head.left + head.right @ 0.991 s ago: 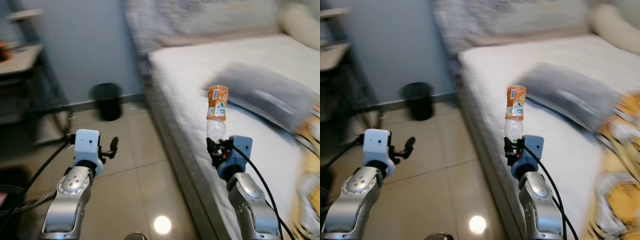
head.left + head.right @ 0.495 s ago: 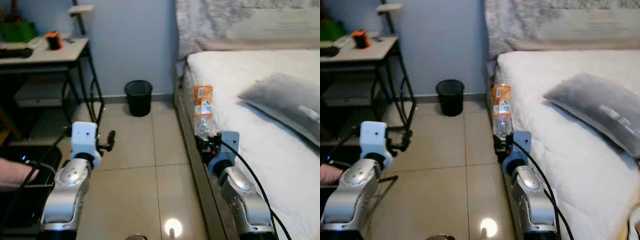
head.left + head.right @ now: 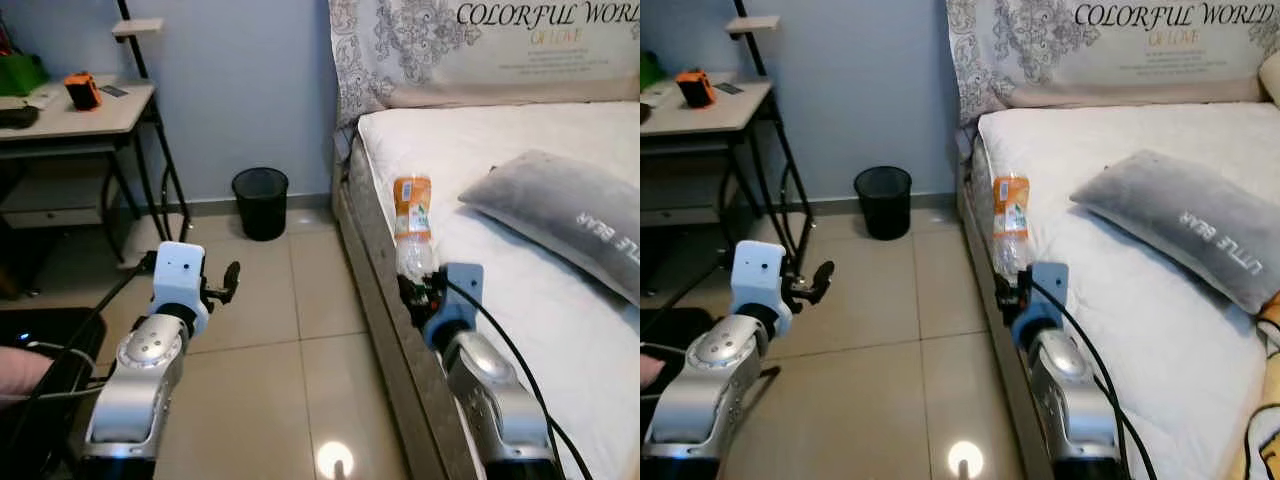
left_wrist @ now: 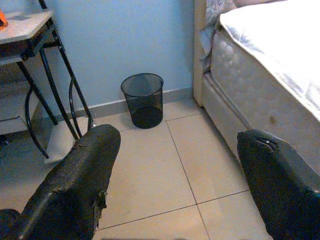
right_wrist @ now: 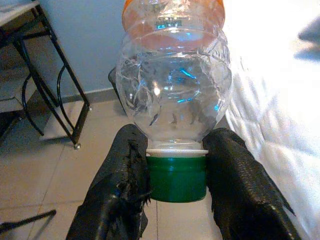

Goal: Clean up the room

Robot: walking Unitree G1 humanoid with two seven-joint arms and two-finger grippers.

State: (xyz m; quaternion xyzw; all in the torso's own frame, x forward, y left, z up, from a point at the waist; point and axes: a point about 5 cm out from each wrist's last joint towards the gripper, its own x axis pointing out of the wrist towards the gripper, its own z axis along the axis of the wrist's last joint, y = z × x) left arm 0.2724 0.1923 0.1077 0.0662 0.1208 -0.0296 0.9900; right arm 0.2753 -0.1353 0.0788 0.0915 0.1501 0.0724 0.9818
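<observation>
One bottle [image 3: 413, 232], clamped upside down by the green cap [image 5: 176, 177] between the right jaws [image 3: 418, 291], body rising above them, just beside the bed [image 3: 1080, 250] edge. Held by the cap probably because that is the one rigid part: clear thin plastic above, ribbed and dented, apparently empty, orange label round the far end. Black rubbery fingers [image 5: 123, 185] pressed against both sides of the cap.

Left jaws [image 3: 228, 282] wide apart and holding nothing, out over the floor [image 4: 150, 170] on the side away from the bed, likely kept free for whatever comes next.

Glossy beige tiles underfoot, one lamp glare in them. Bed mattress quilted white, side panel stitched and slightly stained. Grey soft pillow [image 3: 1185, 230] lying flat farther in on the bed, white lettering on it.

Farther off, near the bed's head corner and against the blue wall, standing on the floor: bin [image 3: 260, 203], black mesh, round, open-topped. Judged the likely goal for the bottle, well apart from it yet. Beyond the bin from the bed: pale-topped desk [image 3: 75, 115] on thin black metal legs, small orange object [image 3: 82, 90] on it.
</observation>
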